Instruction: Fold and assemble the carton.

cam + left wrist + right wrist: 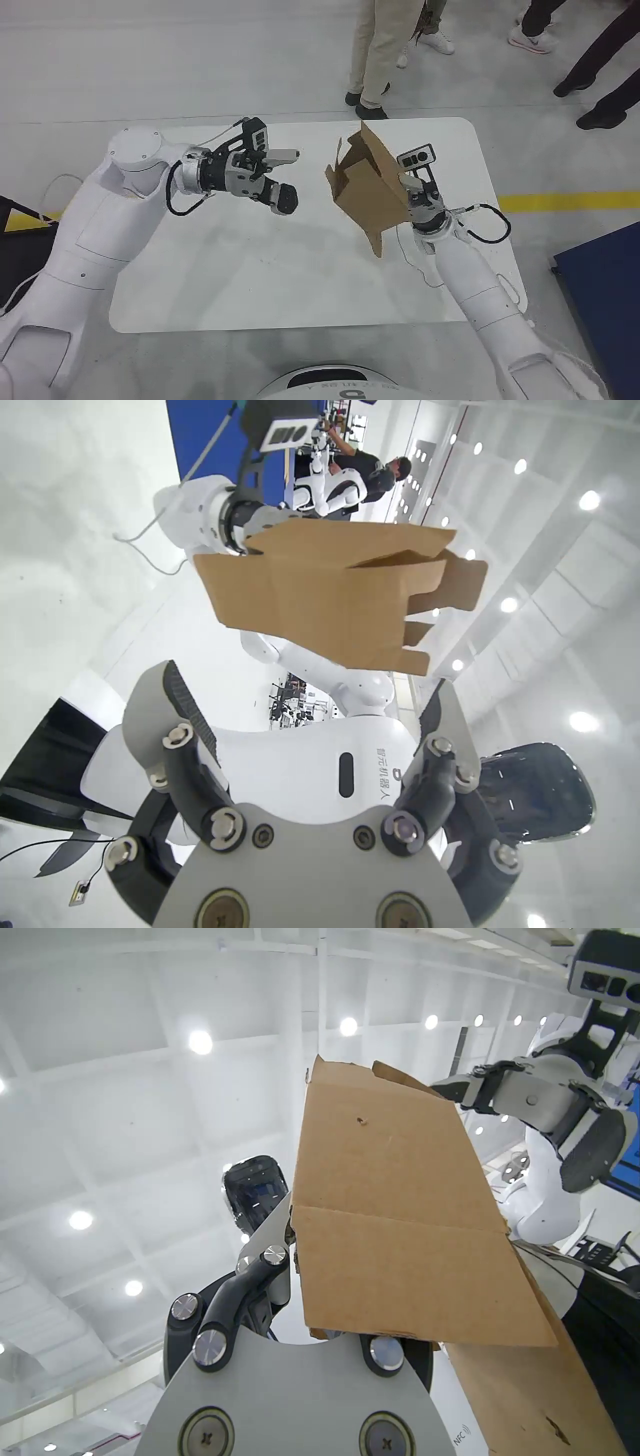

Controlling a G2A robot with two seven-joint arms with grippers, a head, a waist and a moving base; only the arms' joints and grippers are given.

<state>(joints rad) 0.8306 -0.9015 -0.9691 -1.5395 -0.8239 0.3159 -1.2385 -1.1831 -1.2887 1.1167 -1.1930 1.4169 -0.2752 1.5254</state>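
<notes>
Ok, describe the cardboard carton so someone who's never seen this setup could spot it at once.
Start at the white rounded-corner table and look over its right half. There the right arm's jaws hold a brown cardboard carton up off the tabletop, partly unfolded with loose flaps. It is the only brown thing against all that white; the left arm's jaws opposite are open and empty.

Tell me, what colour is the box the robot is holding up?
The carton is plain brown cardboard, with no print showing. The right wrist view shows it best.
</notes>
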